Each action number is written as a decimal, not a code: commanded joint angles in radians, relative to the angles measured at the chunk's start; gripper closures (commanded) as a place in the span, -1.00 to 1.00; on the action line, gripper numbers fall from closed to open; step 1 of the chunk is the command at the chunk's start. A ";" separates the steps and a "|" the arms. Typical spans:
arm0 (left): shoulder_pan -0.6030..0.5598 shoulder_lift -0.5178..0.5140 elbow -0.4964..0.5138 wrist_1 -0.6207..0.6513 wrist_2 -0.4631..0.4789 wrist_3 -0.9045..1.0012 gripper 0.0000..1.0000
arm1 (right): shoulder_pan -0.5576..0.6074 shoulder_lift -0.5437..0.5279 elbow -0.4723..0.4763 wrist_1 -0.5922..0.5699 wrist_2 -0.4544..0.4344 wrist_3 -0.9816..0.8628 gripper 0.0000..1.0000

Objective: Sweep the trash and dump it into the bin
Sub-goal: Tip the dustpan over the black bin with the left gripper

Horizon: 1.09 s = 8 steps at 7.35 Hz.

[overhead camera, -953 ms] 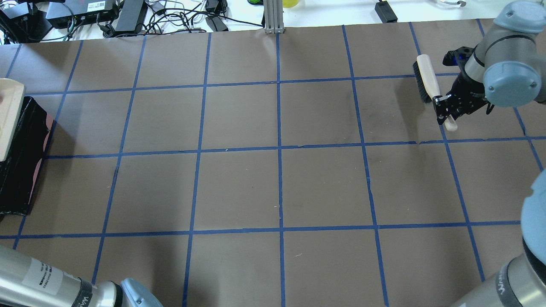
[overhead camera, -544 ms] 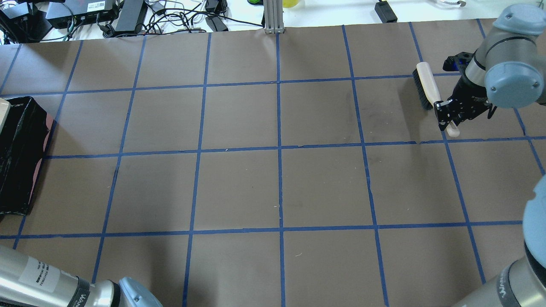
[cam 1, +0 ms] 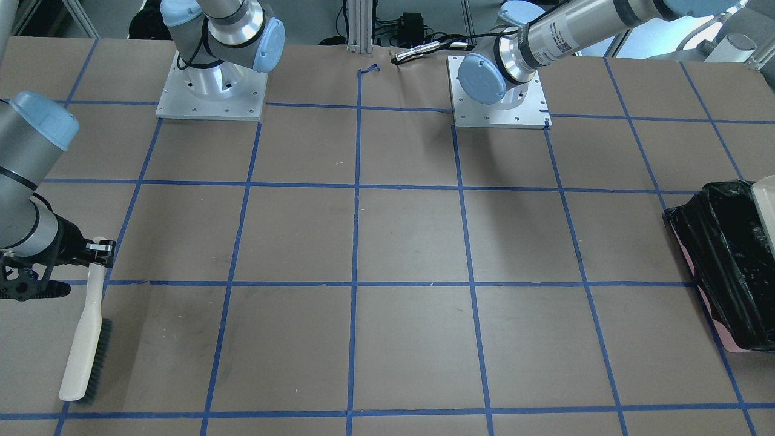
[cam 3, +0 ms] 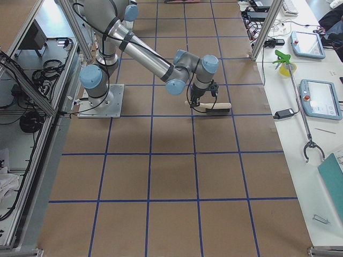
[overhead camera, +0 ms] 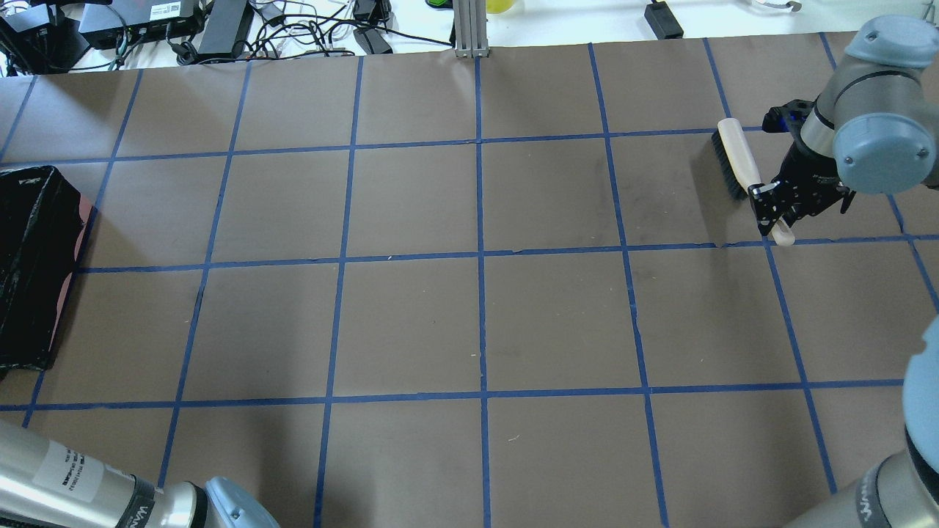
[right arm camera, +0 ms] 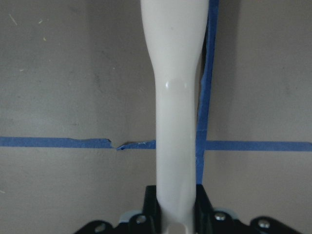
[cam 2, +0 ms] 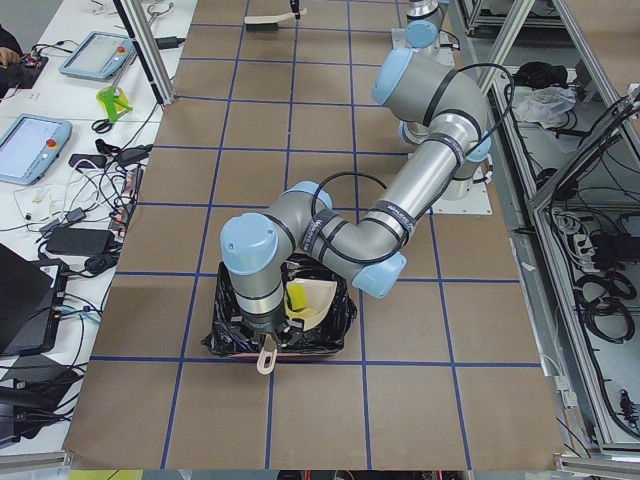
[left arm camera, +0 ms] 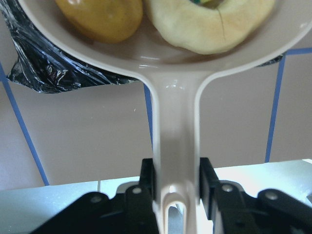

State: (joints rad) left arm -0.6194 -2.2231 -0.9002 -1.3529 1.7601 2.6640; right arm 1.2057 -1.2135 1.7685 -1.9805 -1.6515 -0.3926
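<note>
Left gripper: fingers clenched on the handle of the beige dustpan. The pan sits above the bin, a black-bagged pink box at the table's left end, about midway along that edge. In the pan: a golden-brown potato-like lump and a cream slice, touching each other, both cut off by the wrist frame. The yellow sponge shows clearly only from the left side camera. The overhead view crops the bin and leaves out this gripper.

Right gripper: clamped on the white handle of the brush, near the far right corner. Bristle contact with the table cannot be told.
</note>
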 commanded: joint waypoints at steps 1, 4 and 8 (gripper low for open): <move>-0.041 0.011 -0.011 0.070 0.080 0.036 1.00 | 0.000 0.005 0.003 -0.001 -0.008 0.004 1.00; -0.068 0.028 -0.019 0.115 0.087 0.043 1.00 | 0.000 0.009 0.006 -0.003 -0.007 0.000 -0.77; -0.100 0.046 -0.052 0.210 0.136 0.097 1.00 | 0.008 -0.024 -0.007 0.005 -0.002 0.003 -1.00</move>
State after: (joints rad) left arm -0.7160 -2.1848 -0.9392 -1.1506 1.8899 2.7567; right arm 1.2081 -1.2189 1.7674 -1.9781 -1.6601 -0.3893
